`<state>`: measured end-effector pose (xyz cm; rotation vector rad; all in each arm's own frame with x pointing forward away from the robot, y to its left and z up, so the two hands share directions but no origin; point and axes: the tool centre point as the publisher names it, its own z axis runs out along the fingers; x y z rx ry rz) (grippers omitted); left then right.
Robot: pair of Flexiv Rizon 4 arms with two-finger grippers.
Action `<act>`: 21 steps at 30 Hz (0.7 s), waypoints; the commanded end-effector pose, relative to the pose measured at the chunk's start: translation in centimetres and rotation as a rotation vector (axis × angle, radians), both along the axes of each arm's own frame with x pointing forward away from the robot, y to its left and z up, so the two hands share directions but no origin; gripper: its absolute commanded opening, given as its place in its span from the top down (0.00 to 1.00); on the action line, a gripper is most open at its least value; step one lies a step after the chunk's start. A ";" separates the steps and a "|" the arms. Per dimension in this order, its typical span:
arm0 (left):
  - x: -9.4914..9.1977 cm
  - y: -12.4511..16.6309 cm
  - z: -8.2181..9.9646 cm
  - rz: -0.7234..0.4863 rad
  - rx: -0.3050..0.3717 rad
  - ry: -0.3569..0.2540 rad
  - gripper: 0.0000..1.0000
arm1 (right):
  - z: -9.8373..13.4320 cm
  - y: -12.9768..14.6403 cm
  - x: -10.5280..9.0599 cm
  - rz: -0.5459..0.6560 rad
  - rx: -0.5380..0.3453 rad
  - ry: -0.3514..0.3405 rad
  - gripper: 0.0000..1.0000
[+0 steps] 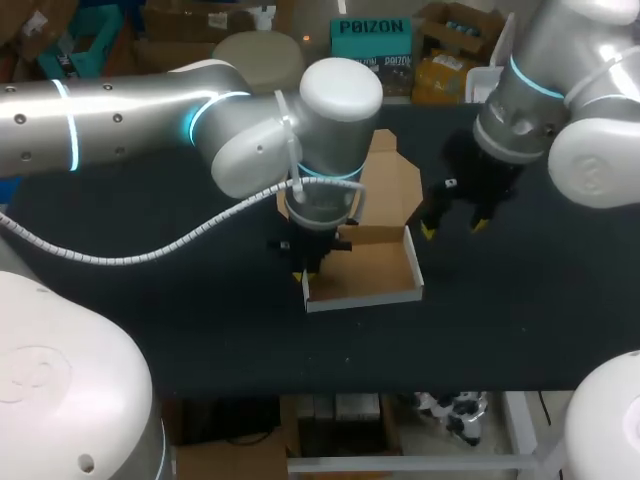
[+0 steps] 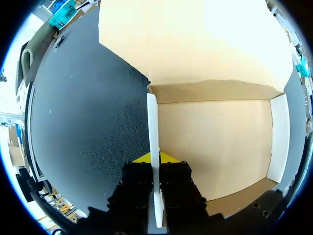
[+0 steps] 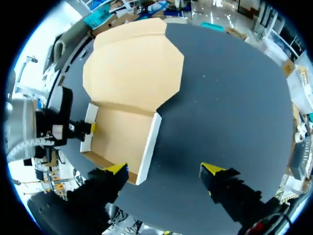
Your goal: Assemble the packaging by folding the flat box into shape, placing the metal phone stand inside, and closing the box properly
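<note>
black table (image 1: pixel 150 320); left tool (image 2: pixel 155 159) pinches box (image 1: pixel 365 272) wall, right tool (image 1: pixel 455 227) beside.

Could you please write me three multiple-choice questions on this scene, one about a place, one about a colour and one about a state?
1. Where is the left gripper?
A. at the box's side wall
B. inside the box
C. far from the box

2. What colour is the box's floor?
A. blue
B. brown
C. black

3. How is the right gripper?
A. shut on the box
B. shut, empty
C. open, empty

Answers:
1 A: the left wrist view shows the white side wall pinched between its fingers.
2 B: the floor shows brown in every view.
3 C: its yellow tips stand wide apart over the table, beside the box.
</note>
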<state>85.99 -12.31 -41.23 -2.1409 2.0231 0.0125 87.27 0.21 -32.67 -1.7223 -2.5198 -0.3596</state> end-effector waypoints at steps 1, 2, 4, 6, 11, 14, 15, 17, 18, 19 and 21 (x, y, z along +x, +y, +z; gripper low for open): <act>-0.3 0.8 0.1 -0.031 -0.006 -0.010 1.00 | 1.7 -2.3 -1.1 0.156 0.078 -0.037 0.00; -0.3 0.9 0.2 -0.039 -0.006 -0.012 1.00 | 1.9 -2.6 -1.3 0.232 0.102 -0.051 0.00; -0.3 1.1 0.2 -0.058 -0.012 -0.012 1.00 | 2.4 -3.3 -1.8 0.279 0.095 -0.090 0.00; -0.3 1.2 0.3 -0.067 -0.007 -0.014 1.00 | 2.8 -3.9 -2.5 0.379 0.119 -0.138 0.00; -0.1 1.4 0.4 -0.095 -0.009 -0.009 1.00 | 3.1 -5.9 -3.6 0.586 0.270 -0.249 0.00; -0.1 1.4 0.4 -0.103 0.008 -0.008 1.00 | 2.4 -6.8 -3.9 0.655 0.263 -0.282 0.00; -0.1 1.4 0.4 -0.101 0.013 -0.007 1.00 | 2.4 -6.8 -3.9 0.655 0.263 -0.282 0.00; -0.1 1.5 0.3 -0.097 0.026 -0.001 1.00 | 2.4 -6.8 -3.9 0.655 0.263 -0.282 0.00; -0.2 1.5 0.3 -0.097 0.028 0.000 1.00 | 2.4 -6.8 -3.9 0.655 0.263 -0.282 0.00; -0.2 1.6 0.3 -0.094 0.030 0.003 1.00 | 2.4 -6.8 -3.9 0.655 0.263 -0.282 0.00; -0.3 1.7 0.2 -0.083 0.028 0.006 1.00 | 2.4 -6.8 -3.9 0.655 0.263 -0.282 0.00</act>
